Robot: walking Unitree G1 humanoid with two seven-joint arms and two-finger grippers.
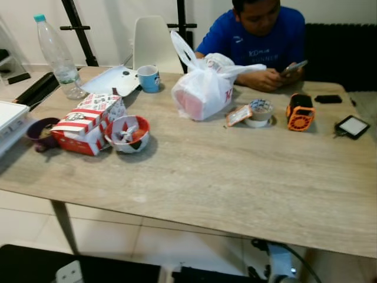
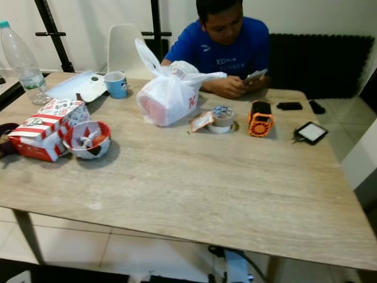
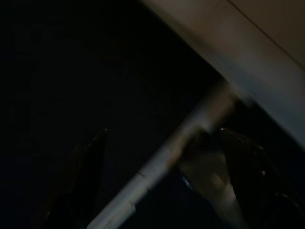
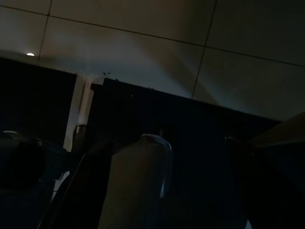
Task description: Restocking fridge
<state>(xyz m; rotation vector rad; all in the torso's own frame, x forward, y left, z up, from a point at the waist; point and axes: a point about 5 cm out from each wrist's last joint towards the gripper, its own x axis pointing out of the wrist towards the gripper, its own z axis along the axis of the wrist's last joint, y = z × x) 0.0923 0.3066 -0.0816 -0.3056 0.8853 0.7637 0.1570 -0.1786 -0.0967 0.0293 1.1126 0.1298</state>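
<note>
Table (image 1: 235, 194): white bag (image 1: 203, 88) near far edge; red box (image 1: 88, 121), bowl (image 1: 128, 133) near left edge.
Left gripper (image 3: 162, 181): fingers apart.
Right gripper (image 4: 162, 186): fingers apart.

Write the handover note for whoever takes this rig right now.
Left gripper and right gripper are under the table, fingers apart, holding nothing.
On the table: white plastic bag, red-and-white box, bowl, water bottle, blue mug. A person sits at the far side.
Done: nothing picked up. Left: collect the items and stock the fridge.
</note>
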